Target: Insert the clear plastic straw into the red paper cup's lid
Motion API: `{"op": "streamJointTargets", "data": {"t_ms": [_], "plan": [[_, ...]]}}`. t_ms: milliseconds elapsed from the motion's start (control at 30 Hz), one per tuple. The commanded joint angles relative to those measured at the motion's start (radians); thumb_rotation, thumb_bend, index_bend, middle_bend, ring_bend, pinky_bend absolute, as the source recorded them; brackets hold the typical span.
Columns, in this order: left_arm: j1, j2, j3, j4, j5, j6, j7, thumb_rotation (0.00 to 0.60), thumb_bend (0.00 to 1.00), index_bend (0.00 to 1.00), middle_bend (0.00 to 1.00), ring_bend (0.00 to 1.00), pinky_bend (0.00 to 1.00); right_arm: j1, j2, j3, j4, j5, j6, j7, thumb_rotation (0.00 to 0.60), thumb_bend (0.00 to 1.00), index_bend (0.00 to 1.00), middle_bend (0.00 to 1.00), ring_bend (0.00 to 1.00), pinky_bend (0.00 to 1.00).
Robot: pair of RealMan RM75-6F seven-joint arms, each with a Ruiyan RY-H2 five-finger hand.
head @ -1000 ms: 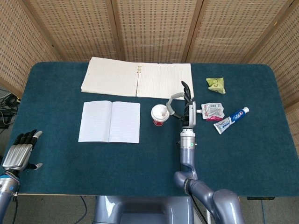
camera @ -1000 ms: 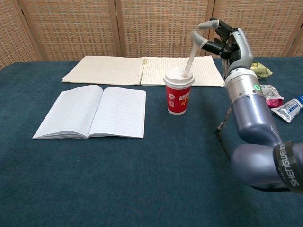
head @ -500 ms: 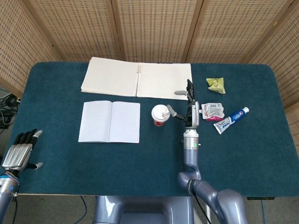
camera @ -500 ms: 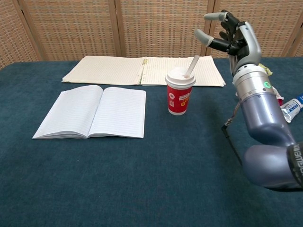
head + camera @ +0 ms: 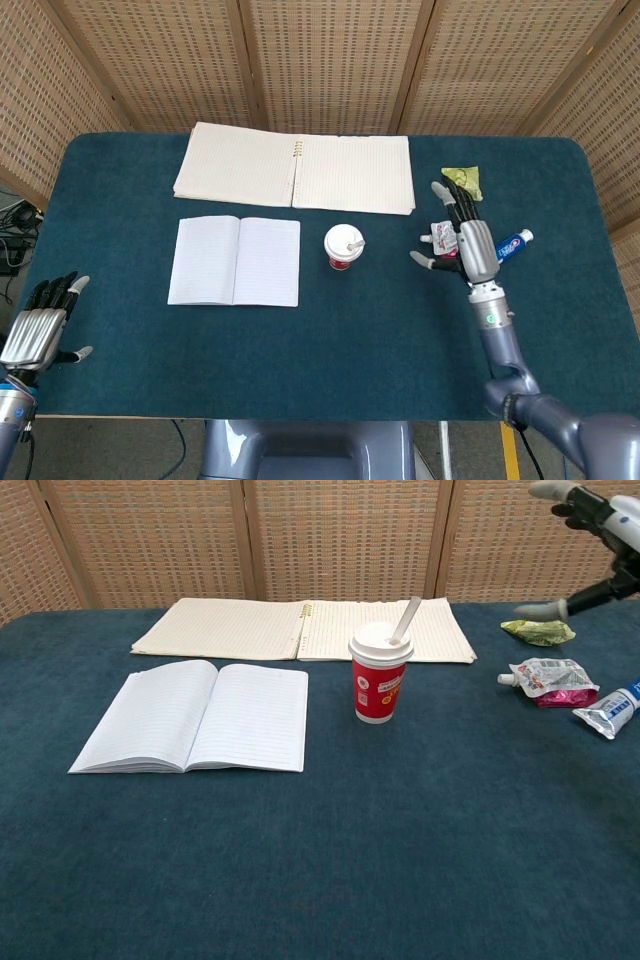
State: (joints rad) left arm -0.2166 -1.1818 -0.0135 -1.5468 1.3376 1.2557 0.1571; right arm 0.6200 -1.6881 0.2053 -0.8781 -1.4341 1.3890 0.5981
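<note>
The red paper cup (image 5: 378, 688) with a white lid (image 5: 342, 241) stands upright on the blue table, right of the small open notebook. The clear straw (image 5: 406, 620) sticks out of the lid, leaning to the right. My right hand (image 5: 468, 240) is open, fingers spread, well to the right of the cup and above the pouch; in the chest view my right hand (image 5: 598, 508) shows only at the top right corner. My left hand (image 5: 40, 325) is open and empty at the table's near left edge, far from the cup.
A large spiral notebook (image 5: 295, 168) lies open at the back, a small open notebook (image 5: 235, 260) left of the cup. Right of the cup lie a pink-and-white pouch (image 5: 548, 676), a toothpaste tube (image 5: 612, 709) and a crumpled green wrapper (image 5: 538, 631).
My right hand let go of the straw, which now stands in the lid on its own, and moved away to the right, opening wide. The left hand rose slightly.
</note>
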Motion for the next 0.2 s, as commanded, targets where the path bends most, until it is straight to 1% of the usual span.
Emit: {"op": "streamJointTargets", "data": {"t_ms": [33, 133, 200], "plan": [[0.011, -0.003, 0.004, -0.007, 0.021, 0.027, 0.014, 0.6, 0.06, 0.0, 0.0, 0.0, 0.0, -0.19, 0.308, -0.171, -0.315, -0.008, -0.034, -0.504, 0.6, 0.24, 0.01, 0.0, 0.0, 0.0], [0.019, -0.002, 0.003, -0.014, 0.031, 0.05, 0.025, 0.6, 0.06, 0.0, 0.0, 0.0, 0.0, -0.239, 0.371, -0.196, -0.397, 0.022, -0.036, -0.624, 0.6, 0.24, 0.0, 0.0, 0.0, 0.0], [0.024, 0.0, 0.005, -0.02, 0.036, 0.06, 0.032, 0.6, 0.06, 0.0, 0.0, 0.0, 0.0, -0.263, 0.395, -0.205, -0.431, 0.031, -0.032, -0.641, 0.6, 0.24, 0.0, 0.0, 0.0, 0.0]]}}
